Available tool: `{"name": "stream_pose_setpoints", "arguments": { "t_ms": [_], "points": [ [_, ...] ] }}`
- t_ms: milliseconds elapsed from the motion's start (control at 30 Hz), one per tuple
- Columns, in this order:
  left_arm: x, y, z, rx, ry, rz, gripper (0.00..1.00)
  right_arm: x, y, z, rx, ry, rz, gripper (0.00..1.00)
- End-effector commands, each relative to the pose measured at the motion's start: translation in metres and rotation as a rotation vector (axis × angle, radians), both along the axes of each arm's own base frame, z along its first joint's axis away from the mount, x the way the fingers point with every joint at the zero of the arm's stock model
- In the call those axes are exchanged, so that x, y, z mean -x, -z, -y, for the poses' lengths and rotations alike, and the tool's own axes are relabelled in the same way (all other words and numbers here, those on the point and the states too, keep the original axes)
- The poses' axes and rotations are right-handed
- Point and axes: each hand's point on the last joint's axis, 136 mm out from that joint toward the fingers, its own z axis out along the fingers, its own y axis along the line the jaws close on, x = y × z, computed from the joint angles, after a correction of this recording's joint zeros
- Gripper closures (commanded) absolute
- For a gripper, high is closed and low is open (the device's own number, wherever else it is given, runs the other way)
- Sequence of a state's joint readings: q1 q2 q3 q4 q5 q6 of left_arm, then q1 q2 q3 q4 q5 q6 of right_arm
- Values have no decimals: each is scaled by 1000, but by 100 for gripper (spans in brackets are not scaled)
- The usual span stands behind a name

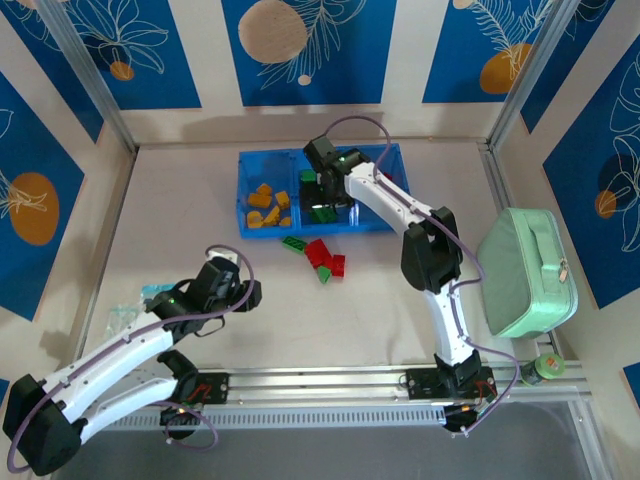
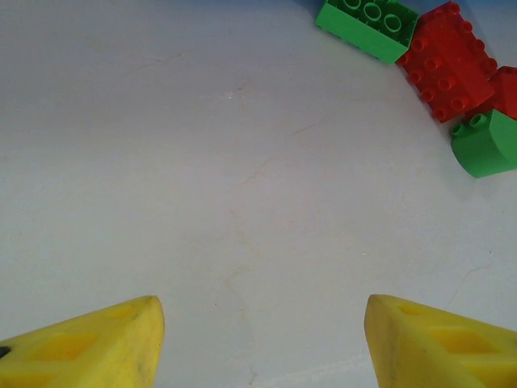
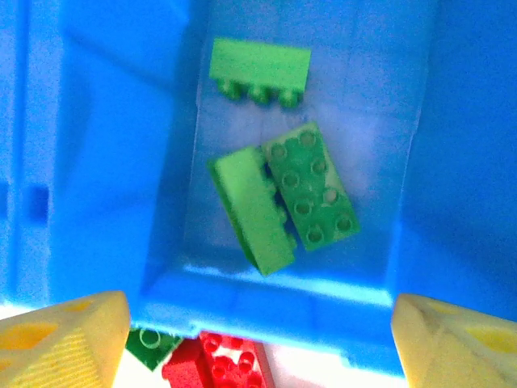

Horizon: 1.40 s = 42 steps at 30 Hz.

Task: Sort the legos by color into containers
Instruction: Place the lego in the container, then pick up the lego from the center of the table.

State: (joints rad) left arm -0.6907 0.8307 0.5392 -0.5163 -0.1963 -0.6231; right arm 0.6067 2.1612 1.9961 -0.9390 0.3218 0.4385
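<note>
Here, the right gripper [image 3: 258,323] hangs above the middle compartment of the blue tray [image 1: 244,190], which sits at the far edge of the tabletop [image 1: 180,220], about midway along it. Its yellow fingers [image 3: 65,339] stand apart with nothing between them. Three green legos [image 3: 311,194] lie loose on that compartment's floor, and the orange-yellow legos [image 1: 266,208] fill the compartment to its left.

The unsorted legos [image 1: 322,258], two red and two green, cluster on the tabletop just beside the tray's near wall. In the left wrist view they appear as a green brick [image 2: 367,23], a red brick [image 2: 444,61] touching it, and a small green piece [image 2: 485,144].

The left gripper [image 2: 262,323] is spread open over bare tabletop towards the near left corner, holding nothing.

Handling, as a judgement: the bricks look light, rigid and smooth-sided, so likely to slip or pivot. Grip across two flat opposite sides, not the studs.

A mint-green case [image 1: 528,272] rests at the right edge. No brand, label or writing is legible anywhere.
</note>
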Motion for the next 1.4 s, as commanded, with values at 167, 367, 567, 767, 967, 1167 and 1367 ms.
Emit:
{"name": "stream_pose_setpoints", "arguments": {
  "t_ms": [167,367,567,767,967,1167,1367],
  "points": [
    [-4,8,7,-14,14,-13,33,58,-30,23,-50,43,54,21],
    [-9,13,16,2,26,-27,34,97,10,36,-67,79,-37,32],
    [-7,15,16,-6,29,-32,34,121,50,45,-51,123,-110,40],
    [-2,17,12,1,16,-34,34,124,70,47,-38,135,-147,41],
    [0,17,9,-1,7,-30,34,125,85,41,-26,135,-175,41],
    [2,18,7,-7,6,-32,34,127,95,38,-17,139,-191,41],
    [1,18,6,-7,4,-29,35,128,102,41,0,144,-207,43]
  ]
}}
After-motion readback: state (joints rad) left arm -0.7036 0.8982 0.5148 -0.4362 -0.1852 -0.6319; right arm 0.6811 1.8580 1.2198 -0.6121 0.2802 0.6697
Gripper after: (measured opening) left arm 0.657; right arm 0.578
